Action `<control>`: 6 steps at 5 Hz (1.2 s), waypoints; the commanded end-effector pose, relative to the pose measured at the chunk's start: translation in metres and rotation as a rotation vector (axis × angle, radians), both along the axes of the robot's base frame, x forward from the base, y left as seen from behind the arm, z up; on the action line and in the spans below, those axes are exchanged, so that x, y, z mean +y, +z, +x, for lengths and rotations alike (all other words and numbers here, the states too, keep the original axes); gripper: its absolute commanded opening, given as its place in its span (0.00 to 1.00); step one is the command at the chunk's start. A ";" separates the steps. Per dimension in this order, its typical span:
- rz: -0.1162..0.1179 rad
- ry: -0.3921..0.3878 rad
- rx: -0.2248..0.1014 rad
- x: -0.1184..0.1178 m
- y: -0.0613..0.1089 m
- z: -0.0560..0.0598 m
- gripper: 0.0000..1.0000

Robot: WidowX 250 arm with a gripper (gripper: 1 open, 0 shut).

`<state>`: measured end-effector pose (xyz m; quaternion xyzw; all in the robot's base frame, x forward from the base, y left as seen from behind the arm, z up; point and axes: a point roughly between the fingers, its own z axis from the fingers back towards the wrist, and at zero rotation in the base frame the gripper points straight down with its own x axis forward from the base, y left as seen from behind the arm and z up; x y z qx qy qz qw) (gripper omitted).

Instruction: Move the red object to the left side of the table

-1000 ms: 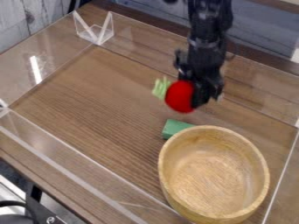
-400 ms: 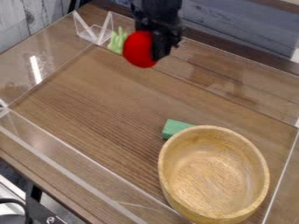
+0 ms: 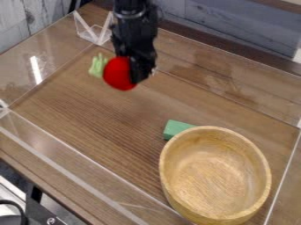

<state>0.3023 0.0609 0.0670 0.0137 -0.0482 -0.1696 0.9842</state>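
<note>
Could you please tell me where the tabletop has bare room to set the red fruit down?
Bare wood lies left of the round wooden bowl, along the clear left wall. It is crowded at front right, where the flat green piece touches the bowl.

You are looking at 1 arm (image 3: 132,22), black all over, entering from the 12 o'clock edge of the view. Its upper section reads as a dark, blocky column with slightly glossy faces. Toward 6 o'clock it narrows into the gripper (image 3: 133,72), also black, with stubby squared fingers (image 3: 143,68). The picture is too soft for you to make out screws, cables or markings.
</note>
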 end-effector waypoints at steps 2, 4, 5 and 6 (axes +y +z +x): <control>-0.002 0.040 -0.034 -0.002 -0.017 0.002 0.00; -0.001 0.075 -0.038 0.022 -0.009 0.013 0.00; -0.006 0.072 -0.038 0.024 -0.014 0.010 0.00; -0.011 0.071 -0.037 0.027 -0.019 0.005 0.00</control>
